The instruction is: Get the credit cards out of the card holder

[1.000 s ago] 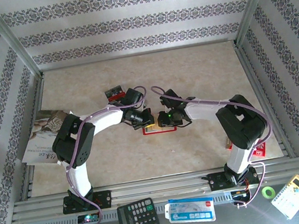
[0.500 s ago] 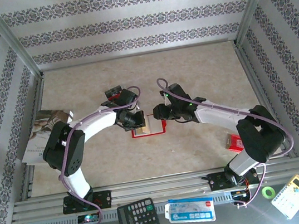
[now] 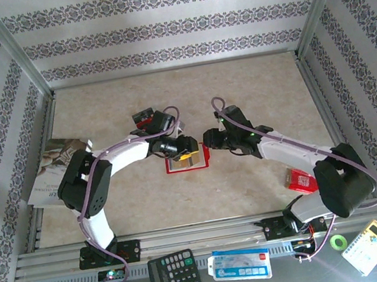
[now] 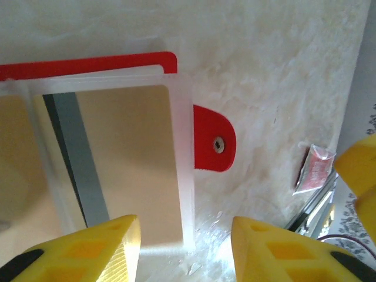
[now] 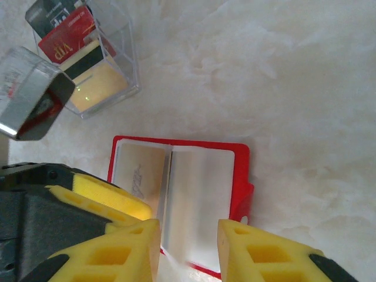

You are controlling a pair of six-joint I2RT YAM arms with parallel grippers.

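Red card holder [image 3: 195, 163] lies open near the middle of the marbled worktop [image 3: 238, 91], with a tan credit card [image 4: 126, 164] bearing a grey stripe tucked in its pale pocket. The left hand [image 3: 187, 147] hovers over it, fingers apart and gripping nothing. The right hand [image 3: 210, 141] is likewise parted at the holder's right edge. Farther left, a clear box [image 3: 144, 117] holds more credit cards [image 5: 67, 38].

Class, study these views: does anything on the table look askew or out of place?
The booklet lies slanted, crossing the table's left edge. The card holder lies open and flat with a tan card in its pocket; nothing looks spilled.
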